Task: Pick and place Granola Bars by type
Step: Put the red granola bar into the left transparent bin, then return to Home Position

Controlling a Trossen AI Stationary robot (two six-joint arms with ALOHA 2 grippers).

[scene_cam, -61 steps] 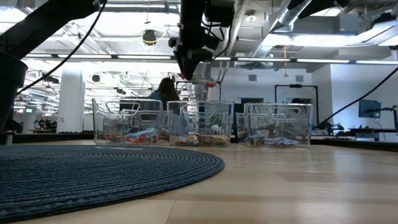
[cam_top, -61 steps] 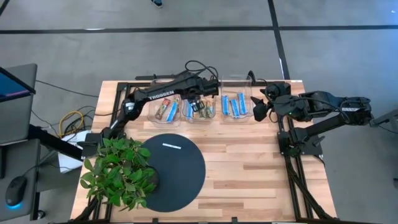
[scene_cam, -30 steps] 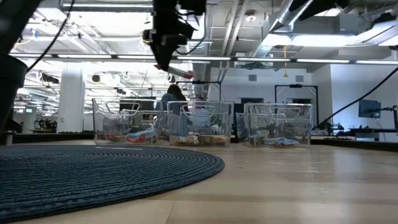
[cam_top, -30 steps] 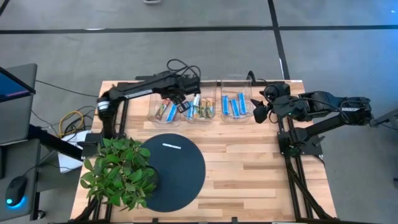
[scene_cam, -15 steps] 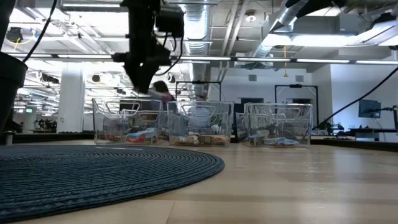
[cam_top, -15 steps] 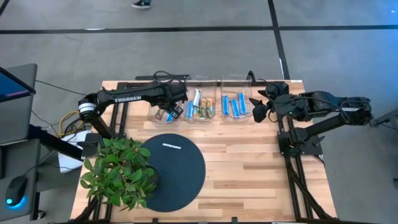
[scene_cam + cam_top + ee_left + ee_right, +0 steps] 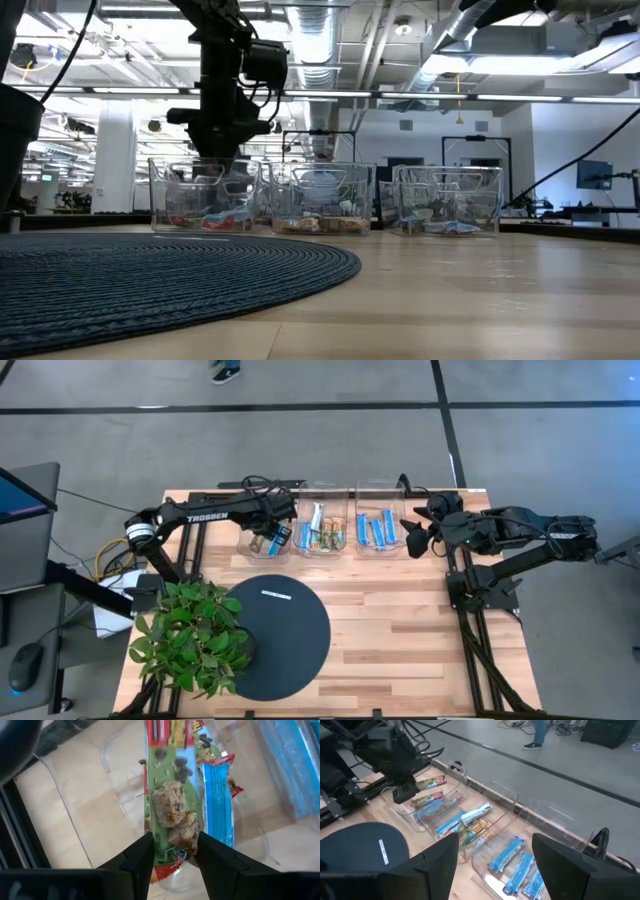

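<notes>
Mat (image 7: 275, 625) nearest holds only a thin white strip (image 7: 275, 594), no bars left there. Behind it, three clear bins (image 7: 362, 495) hold the granola bars (image 7: 377, 528): blue ones in the right bin, mixed wrappers in the middle. Left gripper (image 7: 271, 540) over the left bin, pinching a green-wrapped bar (image 7: 170, 805), not yet dropped. Right gripper (image 7: 411, 532) waits spread, empty, beside the right bin. Sorting looks nearly done.
</notes>
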